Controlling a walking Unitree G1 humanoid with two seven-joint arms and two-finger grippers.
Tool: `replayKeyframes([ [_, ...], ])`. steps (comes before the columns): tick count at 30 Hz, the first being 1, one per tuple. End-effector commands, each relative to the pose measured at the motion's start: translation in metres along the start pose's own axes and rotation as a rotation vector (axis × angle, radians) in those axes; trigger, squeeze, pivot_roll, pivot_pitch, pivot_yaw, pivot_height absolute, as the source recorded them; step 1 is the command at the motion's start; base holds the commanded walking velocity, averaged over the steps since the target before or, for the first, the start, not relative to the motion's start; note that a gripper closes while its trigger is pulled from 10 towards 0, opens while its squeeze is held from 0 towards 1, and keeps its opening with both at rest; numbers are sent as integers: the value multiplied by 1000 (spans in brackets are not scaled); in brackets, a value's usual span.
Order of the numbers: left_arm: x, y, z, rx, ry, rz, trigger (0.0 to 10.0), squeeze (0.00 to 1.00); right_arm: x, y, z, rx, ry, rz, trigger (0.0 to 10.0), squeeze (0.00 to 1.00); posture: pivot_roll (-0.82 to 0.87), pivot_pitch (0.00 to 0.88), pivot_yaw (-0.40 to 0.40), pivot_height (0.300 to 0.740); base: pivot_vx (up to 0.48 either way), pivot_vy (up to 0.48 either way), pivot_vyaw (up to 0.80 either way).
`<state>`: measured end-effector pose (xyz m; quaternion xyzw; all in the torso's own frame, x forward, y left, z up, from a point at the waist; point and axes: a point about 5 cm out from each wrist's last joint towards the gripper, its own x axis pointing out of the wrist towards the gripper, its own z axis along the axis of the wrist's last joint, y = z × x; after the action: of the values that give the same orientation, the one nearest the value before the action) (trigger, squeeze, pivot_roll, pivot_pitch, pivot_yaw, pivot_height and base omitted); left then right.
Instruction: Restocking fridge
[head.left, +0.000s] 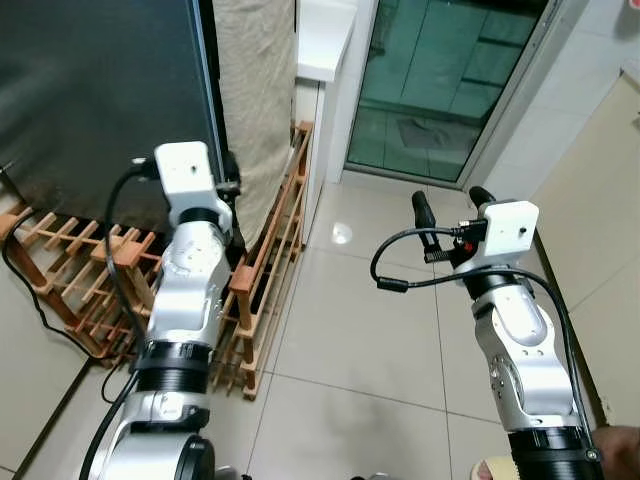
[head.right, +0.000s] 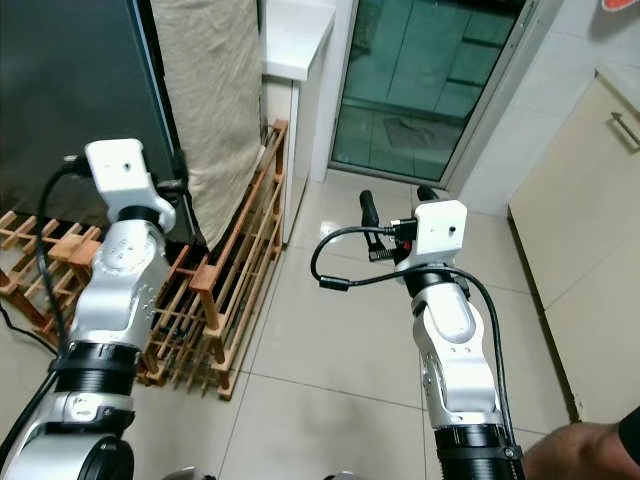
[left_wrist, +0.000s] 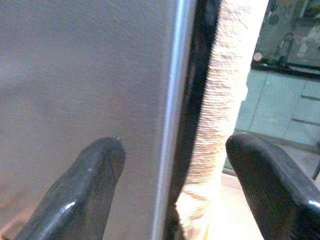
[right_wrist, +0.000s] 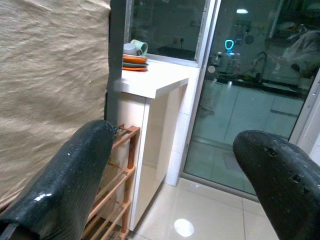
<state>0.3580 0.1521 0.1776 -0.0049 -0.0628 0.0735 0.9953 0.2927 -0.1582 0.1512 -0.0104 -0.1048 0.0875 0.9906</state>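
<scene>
The left gripper (left_wrist: 172, 185) is reaching with jaws wide open and empty, straddling the upright metal edge of the fridge door (left_wrist: 172, 100); this arm is nearer. The right gripper (right_wrist: 175, 165), also open and empty, is hanging well apart over the floor (head.left: 350, 340). Beside the fridge is standing a wooden rack (head.left: 270, 270).

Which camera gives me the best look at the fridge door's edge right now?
The left wrist view: the fridge door edge runs between the open left gripper fingers. Both eye views show the dark fridge door from above, its edge partly behind the left arm.
</scene>
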Motion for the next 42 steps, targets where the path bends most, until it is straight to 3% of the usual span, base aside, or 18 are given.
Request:
replayKeyframes([
  [1, 4, -8, 3, 5, -11, -7, 10000, 0, -2, -4, 4, -20, -15, 0, 10000, 0, -85, 0, -83, 740, 0, 0, 0],
  [15, 14, -27, 10, -66, -19, -100, 10000, 0, -10, -7, 2, -24, -11, -37, 10000, 0, -110, 0, -48, 740, 0, 0, 0],
  [26, 22, -39, 11, -51, -17, -137, 10000, 0, -12, -4, 1, -18, -9, -47, 10000, 0, -110, 0, -26, 740, 0, 0, 0],
  [35, 32, -48, 13, -51, 7, -96, 10000, 0, -16, -4, 1, -20, -10, -69, 10000, 0, -147, 0, 8, 740, 0, 0, 0],
  [40, 35, -44, 12, -57, 13, -53, 10000, 0, -20, -7, 1, -27, -8, -89, 10000, 0, -159, 0, 15, 740, 0, 0, 0],
  [42, 36, -39, 8, -107, 47, -5, 10000, 0, -22, -9, 1, -30, -5, -95, 10000, 0, -167, 0, 13, 740, 0, 0, 0],
])
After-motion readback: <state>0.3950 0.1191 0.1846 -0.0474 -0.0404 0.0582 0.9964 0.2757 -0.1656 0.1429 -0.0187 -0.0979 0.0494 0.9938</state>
